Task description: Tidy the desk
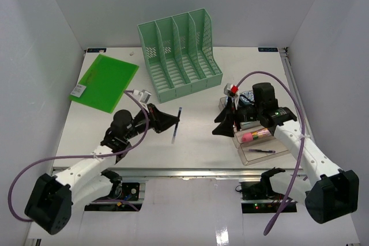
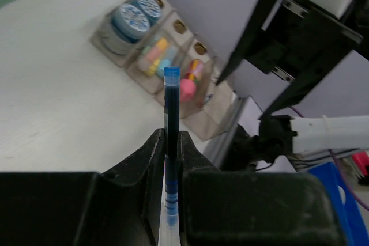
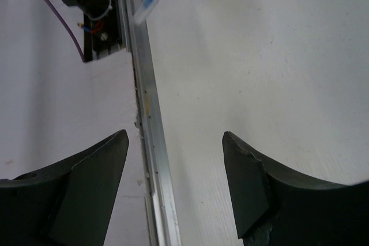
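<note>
Plenty of open room on the large flat white bench [image 1: 196,142] below, left tool [image 2: 172,142] clamped on slim blue pen [image 2: 171,102], right tool [image 3: 176,136] gaping wide, empty, over metal front rail [image 3: 153,159].

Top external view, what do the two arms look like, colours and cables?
Left arm and right arm have white links with black joints and bases. A looping purple cable runs along each. Left claw and right claw are black and wedge-shaped.

Desk [image 1: 199,142] centre open beside pen [image 1: 176,125]; file rack [image 1: 180,56] blocks far side, tray [image 1: 251,157] right, folder [image 1: 106,82] far left.
</note>
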You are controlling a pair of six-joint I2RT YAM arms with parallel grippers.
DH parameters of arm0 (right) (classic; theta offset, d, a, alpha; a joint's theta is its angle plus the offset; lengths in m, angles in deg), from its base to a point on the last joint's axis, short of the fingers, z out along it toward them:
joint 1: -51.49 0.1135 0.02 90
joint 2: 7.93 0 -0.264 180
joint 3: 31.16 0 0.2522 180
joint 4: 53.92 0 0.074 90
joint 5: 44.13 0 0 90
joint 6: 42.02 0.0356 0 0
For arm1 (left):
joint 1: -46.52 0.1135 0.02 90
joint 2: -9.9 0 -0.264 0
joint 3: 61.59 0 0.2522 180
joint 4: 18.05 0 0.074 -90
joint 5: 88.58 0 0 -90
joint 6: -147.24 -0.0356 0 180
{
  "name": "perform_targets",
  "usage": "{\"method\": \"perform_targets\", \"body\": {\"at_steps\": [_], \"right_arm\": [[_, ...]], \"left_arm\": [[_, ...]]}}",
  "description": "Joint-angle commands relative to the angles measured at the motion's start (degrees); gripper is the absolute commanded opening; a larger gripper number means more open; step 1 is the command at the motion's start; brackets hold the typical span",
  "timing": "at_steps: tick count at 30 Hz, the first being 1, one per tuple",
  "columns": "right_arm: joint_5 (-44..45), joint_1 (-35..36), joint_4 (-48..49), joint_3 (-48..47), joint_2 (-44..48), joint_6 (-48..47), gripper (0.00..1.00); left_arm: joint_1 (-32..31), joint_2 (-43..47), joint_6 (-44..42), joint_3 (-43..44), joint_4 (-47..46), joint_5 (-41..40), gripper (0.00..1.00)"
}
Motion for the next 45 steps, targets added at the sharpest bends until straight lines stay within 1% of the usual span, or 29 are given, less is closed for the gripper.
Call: {"method": "perform_targets", "body": {"at_steps": [1,2,4,6,9,12,17,22,27,30,33,35,37,40,41,42,43,44,45], "right_arm": [[4.34,1.76,17.83,-0.99,0.98,27.44,0.75],[4.86,2.07,19.93,-1.32,1.30,29.83,0.75],[4.55,2.39,22.31,-1.67,1.81,34.77,0.77],[4.61,2.64,24.70,-1.25,2.80,36.82,0.78],[7.46,2.65,27.73,0.39,4.18,39.25,0.77],[10.76,2.62,29.38,3.40,5.97,39.89,0.76],[14.29,2.56,30.44,6.04,8.28,39.52,0.73],[13.40,2.56,31.42,6.02,7.48,40.22,0.69],[11.03,2.56,32.31,4.23,4.93,40.95,0.58],[9.95,2.56,32.96,3.82,3.46,41.48,0.50],[9.24,2.56,33.68,3.38,2.37,41.79,0.36],[8.95,2.56,34.04,3.23,2.22,41.72,0.24],[8.65,2.46,34.52,3.42,2.32,41.70,0.16],[7.95,2.01,35.48,4.38,2.99,41.48,0.08],[7.77,1.78,35.60,4.62,3.42,41.29,0.08],[7.49,1.47,35.39,4.75,3.90,40.69,0.08],[7.17,1.16,35.03,4.81,4.35,39.88,0.08],[7.02,1.13,34.79,4.78,4.81,38.59,0.08],[7.22,0.84,31.95,4.50,5.47,35.66,0.08]], "left_arm": [[-10.65,-5.70,9.60,0.75,-18.10,-11.12,0.00],[-13.04,-7.46,9.74,1.81,-21.08,-13.32,0.00],[-16.17,-12.80,9.40,4.52,-24.17,-16.33,0.00],[-19.13,-16.91,8.89,7.97,-26.73,-18.72,0.00],[-21.81,-21.73,8.98,11.09,-29.49,-21.04,0.00],[-22.90,-24.68,9.03,14.07,-32.76,-23.81,0.00],[-23.76,-28.25,9.87,16.28,-35.92,-24.89,0.00],[-24.37,-29.73,11.44,16.46,-38.17,-25.15,0.00],[-25.36,-31.07,12.08,16.96,-38.92,-25.13,0.00],[-25.62,-31.51,12.32,17.21,-39.31,-25.14,0.00],[-26.04,-32.12,12.33,17.87,-39.33,-25.05,0.00],[-26.12,-32.26,12.40,17.95,-39.48,-24.97,0.00],[-26.20,-32.26,12.42,17.86,-39.39,-25.07,0.00],[-26.21,-31.72,12.53,17.69,-38.51,-25.49,0.00],[-26.21,-31.49,12.44,17.63,-38.01,-25.64,0.04],[-26.21,-31.00,12.19,17.57,-37.22,-25.89,0.23],[-26.21,-30.38,11.84,17.51,-36.25,-26.21,0.49],[-26.21,-29.60,11.27,17.50,-35.02,-26.45,0.51],[-26.21,-27.93,10.13,17.38,-31.76,-27.34,0.69]]}}
